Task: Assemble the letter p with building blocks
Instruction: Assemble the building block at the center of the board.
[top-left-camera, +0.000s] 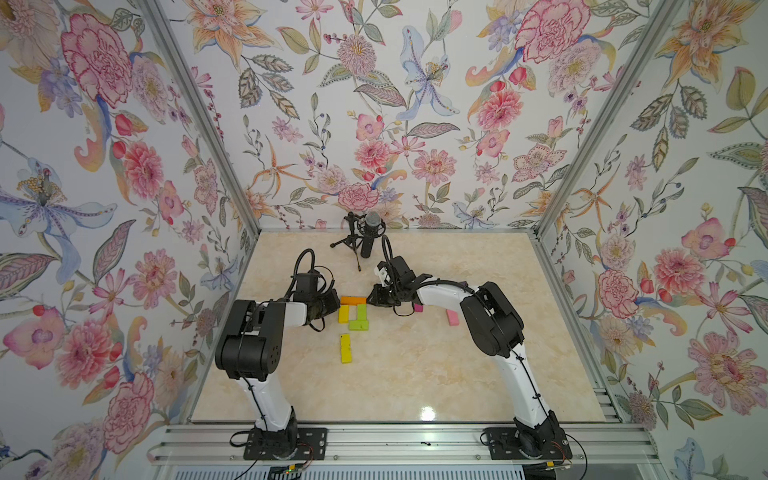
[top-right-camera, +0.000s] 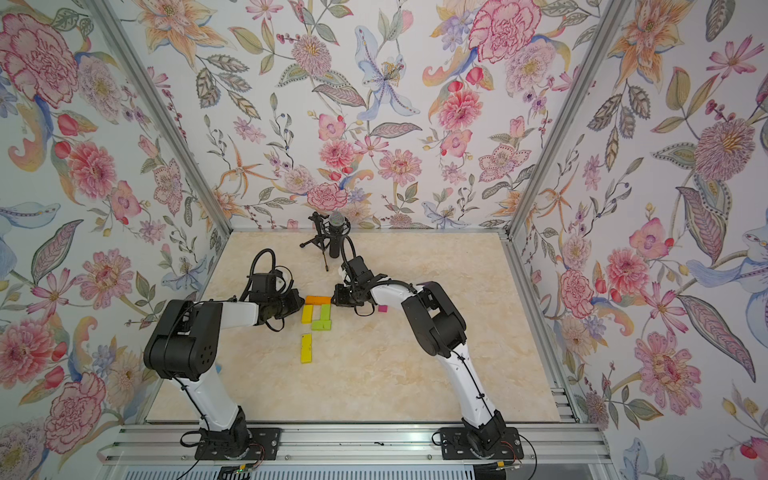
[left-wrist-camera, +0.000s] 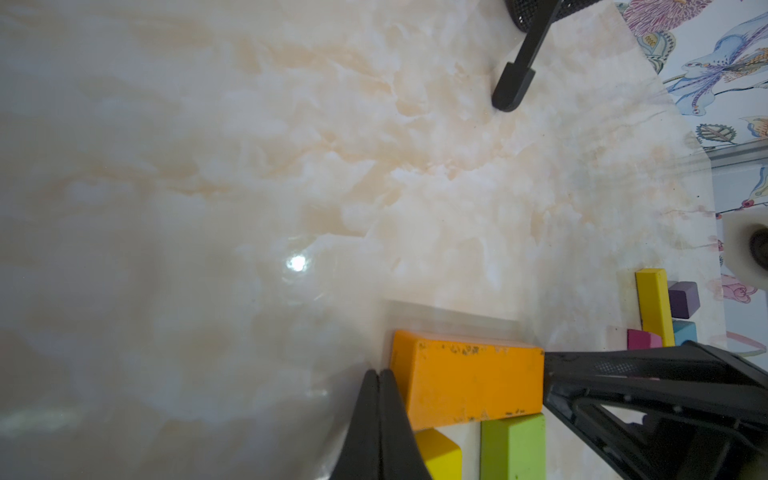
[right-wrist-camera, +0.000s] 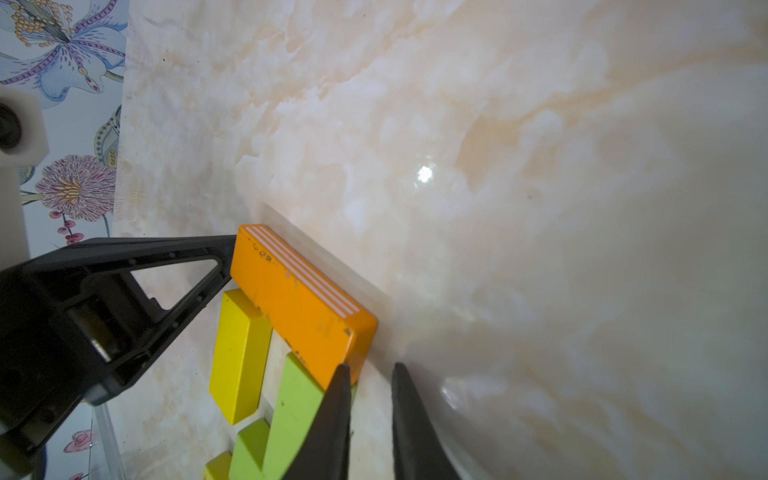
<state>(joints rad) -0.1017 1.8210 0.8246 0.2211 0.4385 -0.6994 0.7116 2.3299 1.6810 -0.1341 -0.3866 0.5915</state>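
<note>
In both top views an orange block lies across the top of a short yellow block and an upright lime block. A second lime block closes the loop below. A long yellow block lies apart, nearer the front. My left gripper is shut and empty, its tips against the orange block's left end. My right gripper stands slightly open with nothing between its fingers. One of its fingers touches the right end of the orange block.
A magenta block and a pink block lie to the right, beside my right arm. The left wrist view also shows yellow, purple and teal blocks there. A black microphone on a tripod stands at the back.
</note>
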